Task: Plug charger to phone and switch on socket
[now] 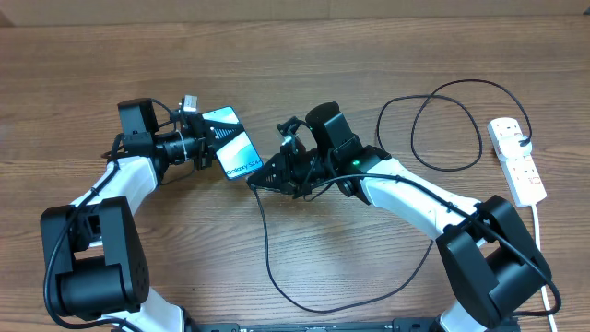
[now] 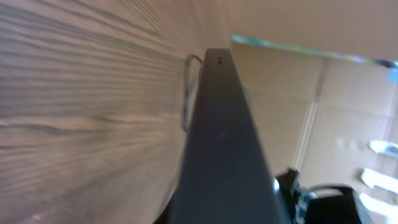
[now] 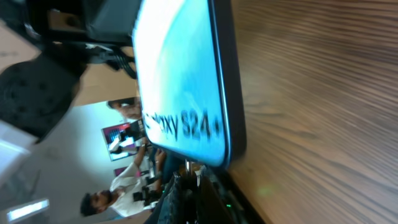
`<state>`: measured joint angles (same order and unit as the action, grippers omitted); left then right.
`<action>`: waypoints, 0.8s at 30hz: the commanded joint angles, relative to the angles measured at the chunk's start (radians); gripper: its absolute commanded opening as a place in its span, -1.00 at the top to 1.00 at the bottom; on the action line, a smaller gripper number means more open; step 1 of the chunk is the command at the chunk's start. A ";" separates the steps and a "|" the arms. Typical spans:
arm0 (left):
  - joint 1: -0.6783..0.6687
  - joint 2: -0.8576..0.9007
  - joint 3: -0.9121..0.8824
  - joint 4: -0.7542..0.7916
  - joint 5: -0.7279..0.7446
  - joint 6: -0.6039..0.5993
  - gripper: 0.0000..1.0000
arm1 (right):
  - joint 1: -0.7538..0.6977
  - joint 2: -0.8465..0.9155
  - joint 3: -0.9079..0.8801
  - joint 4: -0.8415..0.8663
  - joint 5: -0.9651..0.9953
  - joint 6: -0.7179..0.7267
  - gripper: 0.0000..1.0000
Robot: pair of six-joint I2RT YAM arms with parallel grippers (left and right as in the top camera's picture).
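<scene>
Phone: the slim rectangular smartphone with the blue-teal screen (image 1: pixel 232 143) is clamped in the left jaws and held tilted above the brown wood-grain table (image 1: pixel 323 55). Its "Galaxy S24" short edge is turned toward the right jaws.
Charger: the long thin black cable (image 1: pixel 267 249) has its connector end pinched in the right jaws, which are closed on it. The tip sits just beside the phone's short edge (whether it touches the port I cannot tell; the right wrist view is dark there).
Step in hand: seating the connector, by my judgement.
Doing it well: hold the left jaws firm so the phone cannot swivel. Line the tip up with the port, then push straight from the right jaws toward the left jaws, with no sideways force.
Slack: the cable hangs in a loose loop behind the right jaws, so it should not tug.
Socket: the white oblong power strip (image 1: pixel 516 161) lies well apart from the right jaws, on the side away from the phone. Its switch comes afterwards.
</scene>
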<state>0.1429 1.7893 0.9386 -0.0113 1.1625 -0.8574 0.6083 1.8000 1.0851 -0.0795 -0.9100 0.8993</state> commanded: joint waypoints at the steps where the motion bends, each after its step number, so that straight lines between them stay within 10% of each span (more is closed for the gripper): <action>1: -0.006 -0.032 0.006 -0.018 -0.145 0.028 0.92 | -0.010 -0.004 0.022 -0.044 0.031 -0.101 0.92; 14: -0.006 -0.032 0.006 -0.249 -0.257 0.254 0.92 | -0.195 -0.004 0.022 -0.385 0.193 -0.282 0.92; 24: -0.007 -0.031 0.006 -0.453 -0.286 0.451 0.91 | -0.341 -0.004 0.022 -0.669 0.716 -0.359 0.93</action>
<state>0.1379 1.7893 0.9382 -0.4412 0.8837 -0.5110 0.2790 1.8000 1.0897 -0.7197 -0.4500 0.5747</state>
